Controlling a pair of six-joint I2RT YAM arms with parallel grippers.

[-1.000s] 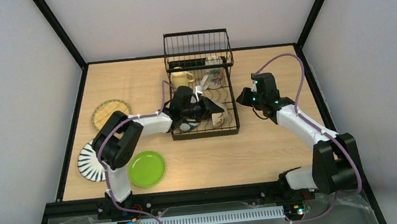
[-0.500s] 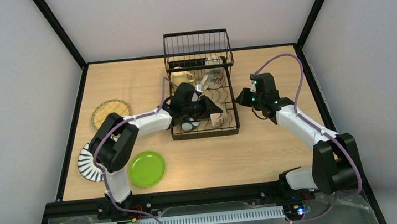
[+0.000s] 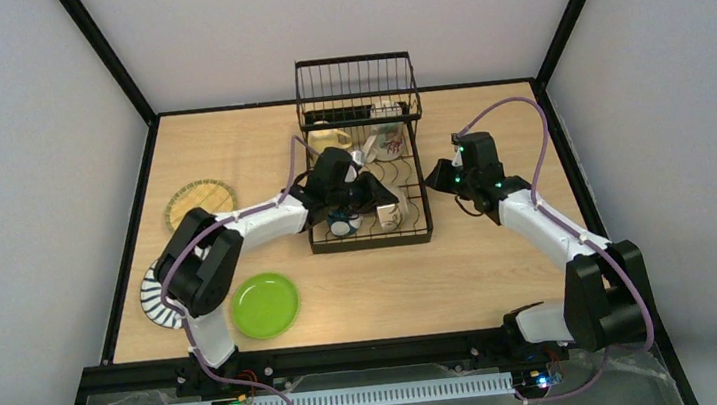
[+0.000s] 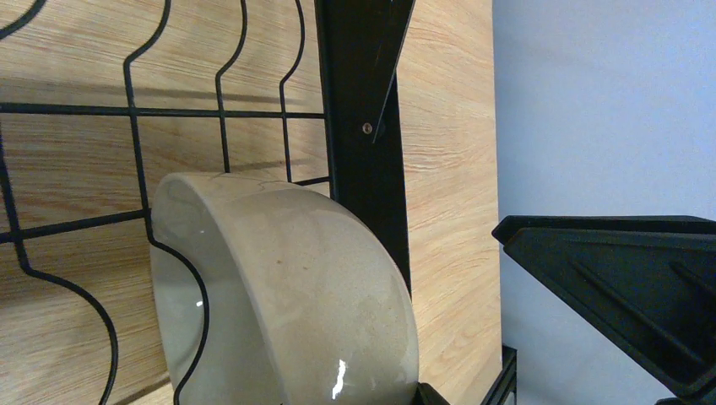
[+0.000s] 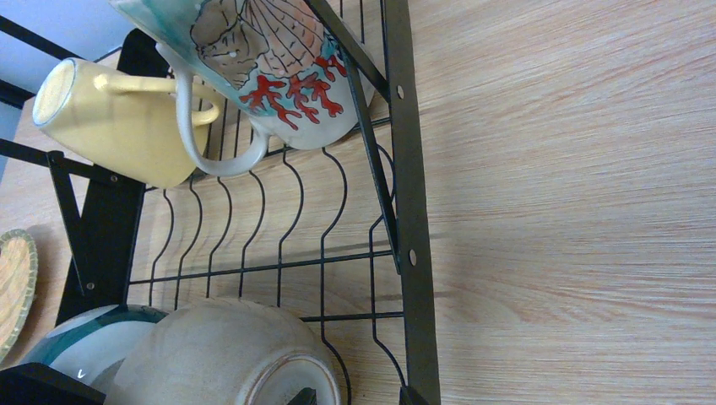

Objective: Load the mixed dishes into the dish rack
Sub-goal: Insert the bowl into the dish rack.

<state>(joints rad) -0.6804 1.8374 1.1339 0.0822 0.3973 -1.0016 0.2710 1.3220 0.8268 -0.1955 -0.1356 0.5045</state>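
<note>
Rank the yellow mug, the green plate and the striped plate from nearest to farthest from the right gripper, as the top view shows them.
1. Yellow mug, in the rack, at its far end, left of the right gripper.
2. Green plate, on the table, front left.
3. Striped plate, at the table's left edge.

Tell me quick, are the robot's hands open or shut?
Left gripper: open, holding nothing.
Right gripper: open, holding nothing.
</note>
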